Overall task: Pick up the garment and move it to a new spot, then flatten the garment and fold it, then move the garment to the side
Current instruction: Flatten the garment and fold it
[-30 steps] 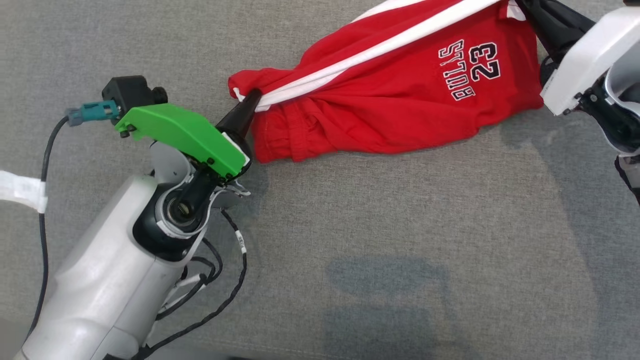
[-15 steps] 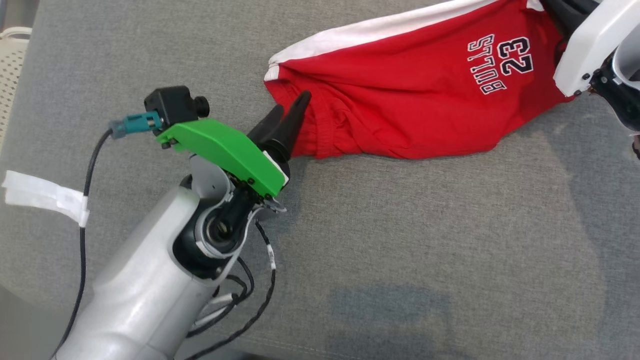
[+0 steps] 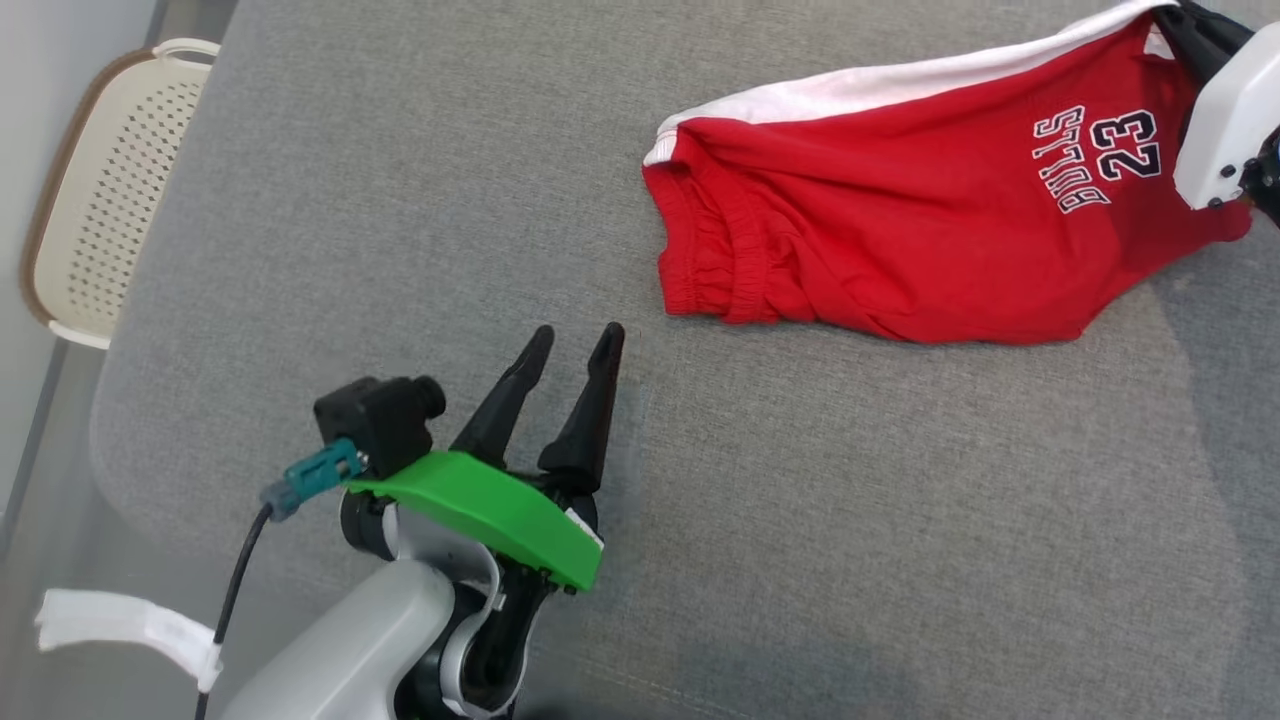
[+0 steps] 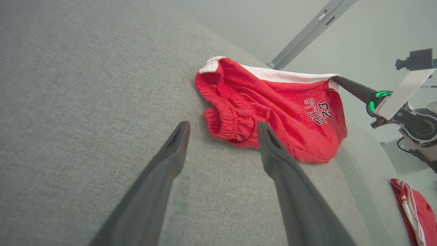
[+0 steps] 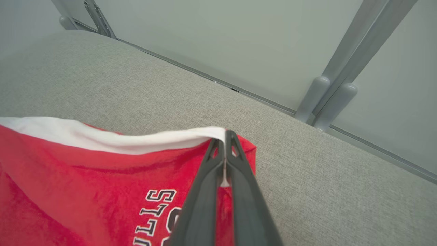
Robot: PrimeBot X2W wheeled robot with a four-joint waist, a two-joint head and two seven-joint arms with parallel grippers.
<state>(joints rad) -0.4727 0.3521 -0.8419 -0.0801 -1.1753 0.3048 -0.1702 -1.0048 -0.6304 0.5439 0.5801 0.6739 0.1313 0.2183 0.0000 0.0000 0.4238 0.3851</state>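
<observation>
My left gripper [image 3: 578,332], wide and empty, faces the waistband [image 3: 700,265] of the red shorts [image 3: 900,240] ahead-right, their long axis running to my right gripper [image 5: 224,136], pinched on the far corner.

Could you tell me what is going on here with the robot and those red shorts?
The robot is working on a pair of red shorts lying on a grey padded surface. Its right gripper is shut on a corner of the shorts by the white stripe, holding that edge slightly raised. Its left gripper is open and apart from the shorts, short of the bunched waistband. The shorts are not yet flat or folded.
</observation>
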